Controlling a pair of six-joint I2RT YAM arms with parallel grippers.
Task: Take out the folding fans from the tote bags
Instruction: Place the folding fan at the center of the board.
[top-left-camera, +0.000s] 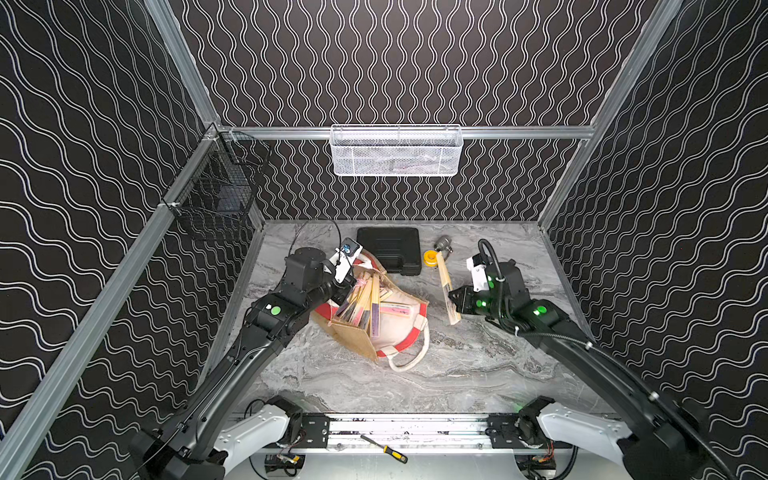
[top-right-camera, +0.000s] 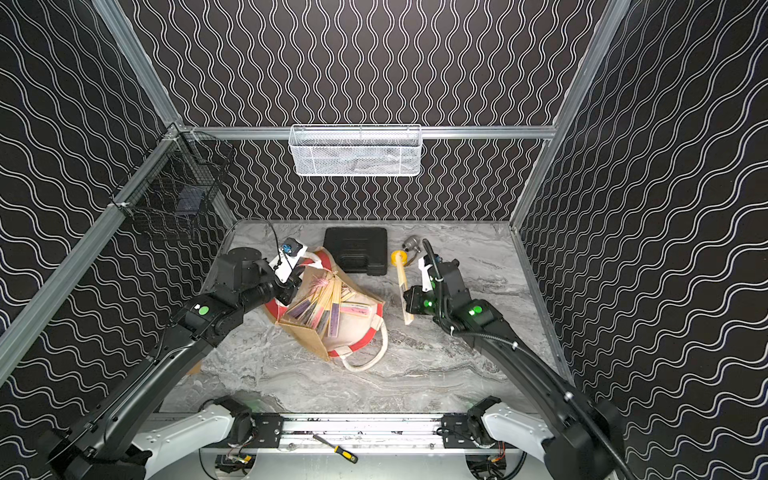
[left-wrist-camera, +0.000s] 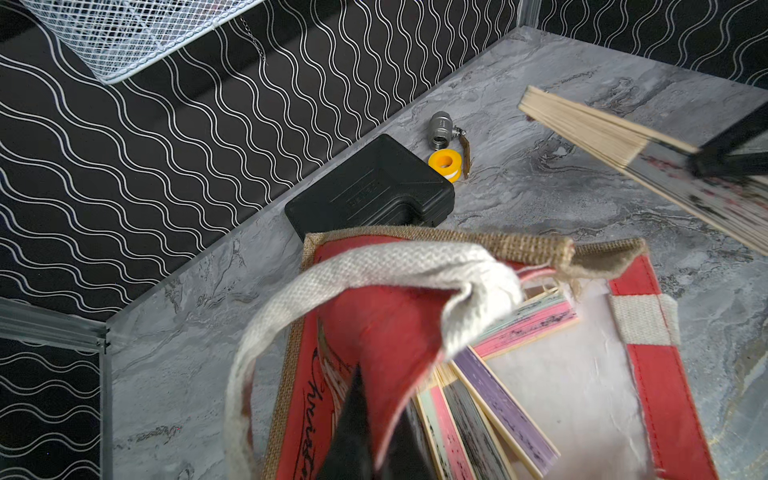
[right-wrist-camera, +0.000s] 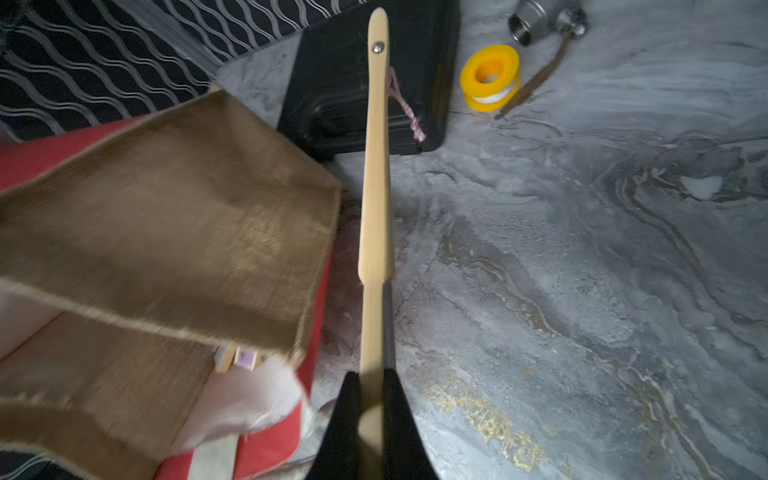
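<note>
left gripper (left-wrist-camera: 374, 415) is clamped shut on the red printed side panel at the rim of the boxy tan jute tote bag (top-left-camera: 353, 338) with red-and-white panels, white lining and thick white rope handles. looks like it's holding the mouth open. the bag sits slumped mid-table with the lining showing. inside it is a bundle of slim closed folding fans (top-left-camera: 365, 305), pale bamboo ribs with pink, purple and dark pleated halves and a pink tassel at the far end. several at least, but they overlap, so no clean count. behind the bag are a flat black plastic case (top-left-camera: 390, 249), a yellow tape roll (top-left-camera: 431, 257) and a small metal valve (top-left-camera: 444, 243), none of them part of the job. right of the bag, one pale bamboo fan with a dark pleated half (top-left-camera: 444, 274) is fully outside the bag. right gripper (right-wrist-camera: 371, 376) has its jaws pinched tight on the pleated half, rivet end pointing at the back wall. it hangs well above the grey marble-look table (top-left-camera: 478, 365). no loose fans on the table that i can see. my read: early stage, one fan pulled and not yet set down, the bulk left in the bag.
</note>
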